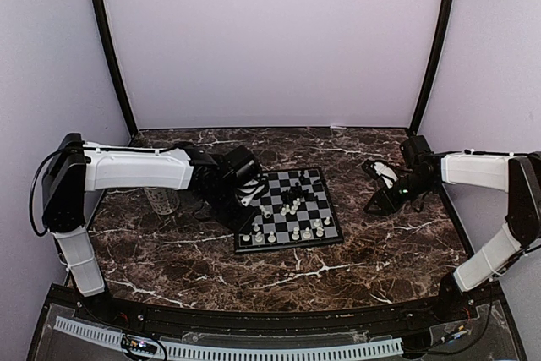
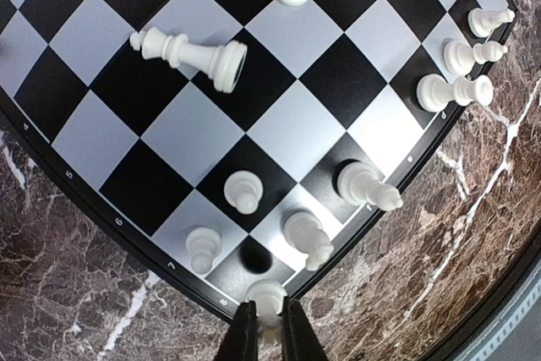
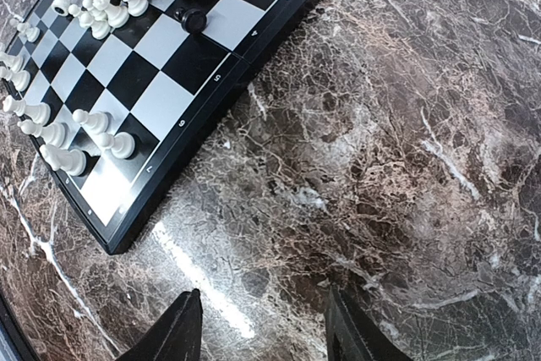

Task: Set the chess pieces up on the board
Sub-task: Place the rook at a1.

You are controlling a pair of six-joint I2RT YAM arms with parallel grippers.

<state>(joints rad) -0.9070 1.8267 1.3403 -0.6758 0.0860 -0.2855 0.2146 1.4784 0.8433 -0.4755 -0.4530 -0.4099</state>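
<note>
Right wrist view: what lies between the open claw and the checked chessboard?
Only bare dark marble-patterned tabletop separates the right claw from the edge of the flat black-and-grey checked chessboard; the right wrist view shows it, and the top view agrees.

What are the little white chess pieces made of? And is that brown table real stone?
The white chess pieces look like smooth moulded plastic, because they are evenly coloured and a bit shiny. The board looks thick, rigid and slightly glossy, probably plastic too. The table has brown marble swirls with white veins and a bright glare streak. It could be polished stone or a shiny printed surface, and the pictures cannot settle which.
</note>
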